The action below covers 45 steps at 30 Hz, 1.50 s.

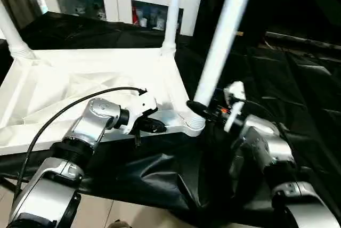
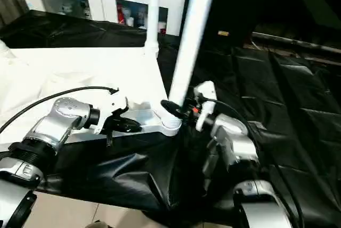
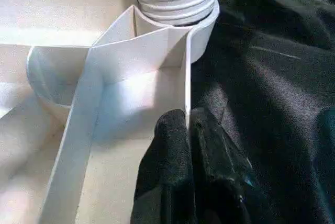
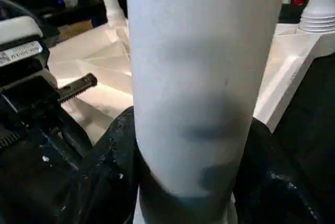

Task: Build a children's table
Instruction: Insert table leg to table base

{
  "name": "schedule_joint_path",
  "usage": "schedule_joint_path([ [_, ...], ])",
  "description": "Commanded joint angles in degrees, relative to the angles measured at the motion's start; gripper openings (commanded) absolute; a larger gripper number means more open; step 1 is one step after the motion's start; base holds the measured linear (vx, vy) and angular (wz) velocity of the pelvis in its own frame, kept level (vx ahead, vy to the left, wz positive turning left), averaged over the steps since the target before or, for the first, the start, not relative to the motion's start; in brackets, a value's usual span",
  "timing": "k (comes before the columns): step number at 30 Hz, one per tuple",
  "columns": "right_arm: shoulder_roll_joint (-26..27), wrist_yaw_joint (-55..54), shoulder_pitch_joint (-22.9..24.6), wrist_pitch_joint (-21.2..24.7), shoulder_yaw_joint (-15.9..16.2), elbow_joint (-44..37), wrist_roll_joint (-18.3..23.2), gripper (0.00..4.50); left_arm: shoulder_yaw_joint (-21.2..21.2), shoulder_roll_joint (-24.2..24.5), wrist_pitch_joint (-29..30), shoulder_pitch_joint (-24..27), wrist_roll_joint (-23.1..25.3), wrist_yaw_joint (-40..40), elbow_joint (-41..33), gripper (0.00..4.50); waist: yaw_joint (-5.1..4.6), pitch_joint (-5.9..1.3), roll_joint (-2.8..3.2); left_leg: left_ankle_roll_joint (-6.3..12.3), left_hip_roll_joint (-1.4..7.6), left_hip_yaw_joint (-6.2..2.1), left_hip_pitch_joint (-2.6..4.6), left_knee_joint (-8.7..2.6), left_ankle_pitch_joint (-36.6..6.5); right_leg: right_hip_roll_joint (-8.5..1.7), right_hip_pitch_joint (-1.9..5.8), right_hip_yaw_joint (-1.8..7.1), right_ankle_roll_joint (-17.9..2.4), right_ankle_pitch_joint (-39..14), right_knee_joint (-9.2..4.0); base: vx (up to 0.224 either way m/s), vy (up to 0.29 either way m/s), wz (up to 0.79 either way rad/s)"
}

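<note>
The right gripper (image 1: 198, 110) is clamped around a leg (image 1: 224, 36) standing in the tabletop's (image 1: 80, 79) near corner socket (image 1: 195, 123). The left gripper (image 1: 152, 127) pinches the tabletop's near rim. The tabletop lies upside down on the black-draped bench (image 1: 298, 79).

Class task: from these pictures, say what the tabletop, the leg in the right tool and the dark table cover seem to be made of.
Tabletop: probably moulded white plastic, smooth and matt, with thin ribs. Leg: apparently the same white plastic, a smooth tube with ridged rings at its base. Cover: a thin black sheet, perhaps plastic film or coated fabric, judging by its glossy wrinkles.
</note>
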Motion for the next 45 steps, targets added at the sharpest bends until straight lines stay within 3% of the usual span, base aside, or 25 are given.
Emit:
schedule_joint_path([
  [1,-1.1,-1.46,5.66,1.74,-0.42,3.06,-1.35,1.88,0.99,0.75,0.16,-0.55,0.08,1.84,-0.2,0.0,-0.4,-2.57,1.21,1.67,2.48,-0.43,0.31,-3.83,-9.82,-4.15,1.76,3.7,-12.6,-3.54,-4.01,0.0,0.0,0.0],
  [8,-0.03,-3.15,9.12,0.36,-1.73,1.25,-0.28,1.88,1.02,0.77,0.04,-0.85,0.2,2.06,0.3,0.0,-0.35,-2.34,1.37,0.94,2.5,-0.56,0.38,-4.1,-13.29,-4.28,1.61,3.7,-11.73,-9.13,-4.66,0.0,0.0,0.0],
  [14,-0.54,-3.59,10.63,-0.57,1.42,-2.53,-2.59,1.88,0.9,0.76,-0.01,-1.27,0.27,1.98,0.68,0.0,-0.37,-2.46,1.5,1.1,2.41,-0.56,0.24,-3.98,-11.52,-4.14,1.78,3.69,-11.81,-6.37,-4.33,0.0,0.0,0.0],
  [17,-1.13,-3.42,9.27,-0.57,2.99,-2.53,-3.98,1.88,0.75,0.67,-0.22,-1.41,0.33,1.89,0.9,0.0,-0.41,-2.45,1.51,1.2,2.33,-0.52,0.27,-3.92,-11.46,-4.13,1.8,3.67,-11.87,-6.54,-4.34,0.0,0.0,0.0],
  [18,-1.9,-2.92,7.2,-0.5,4.88,-2.02,-5.78,1.88,0.54,0.64,-0.46,-1.47,0.36,1.58,0.93,0.0,-0.42,-2.43,1.49,1.26,2.3,-0.52,0.18,-3.9,-11.44,-4.15,1.84,3.68,-11.81,-6.76,-4.38,0.0,0.0,0.0],
  [24,-3.58,-1.14,1.8,0.58,9.19,0.52,-9.41,1.88,0.13,0.59,-0.4,-1.14,0.41,1.26,0.36,0.0,-0.73,-2.29,1.19,0.91,2.26,-0.59,0.13,-3.91,-12.71,-4.25,1.71,3.71,-10.26,-12.51,-4.84,0.0,0.0,0.0],
  [27,-3.98,-0.27,-0.71,1.06,10.33,2.82,-10.42,1.88,-0.03,0.69,-0.26,-0.8,0.37,0.92,-0.1,0.0,-1.41,-2.35,0.76,1.18,2.28,-0.61,-0.06,-3.81,-12.12,-4.13,1.71,3.67,-10.89,-11.35,-4.59,0.0,0.0,0.0],
  [35,-5.1,3.9,-2.33,1.27,13.63,6.56,-12.51,1.88,-0.41,0.99,-0.02,-0.32,-0.01,-0.34,-0.93,0.0,-1.68,-2.49,0.71,1.87,2.32,-0.55,0.01,-3.58,-11.1,-4.17,1.72,3.67,-11.95,-9.03,-4.3,0.0,0.0,0.0],
  [45,-5.02,6.07,-1.33,0.79,13.38,8.24,-11.61,1.88,-0.48,1.16,-0.11,-0.17,-0.14,-0.9,-1.21,0.0,-1.69,-2.78,0.77,1.87,2.31,-0.52,0.1,-3.49,-10.73,-4.04,1.88,3.68,-12.96,-5.05,-3.86,0.0,0.0,0.0],
])
